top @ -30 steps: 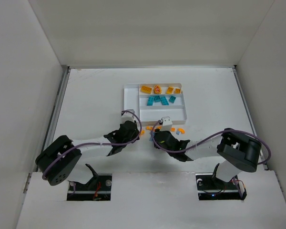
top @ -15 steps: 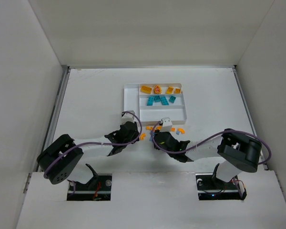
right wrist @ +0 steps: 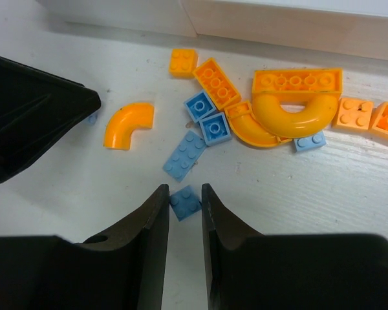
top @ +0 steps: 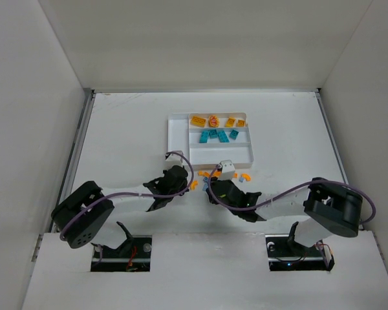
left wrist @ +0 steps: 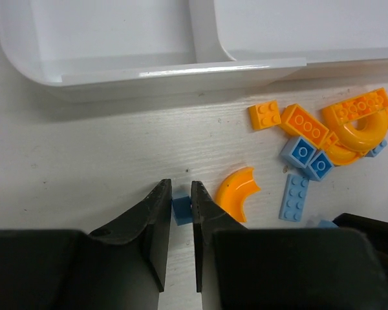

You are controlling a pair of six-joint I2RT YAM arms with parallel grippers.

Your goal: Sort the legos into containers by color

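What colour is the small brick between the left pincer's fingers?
Blue. The small brick in the left pincer shows best in the left wrist view.

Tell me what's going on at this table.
Two robot arms are sorting legos by color into a white tray. Its far section holds orange pieces, the next teal ones. Both grippers are at the loose pile on the table in front of the tray. The left gripper is pinched on a small blue brick. The right gripper holds a light blue square brick. The left brick sits on the table, the right one is just above it.
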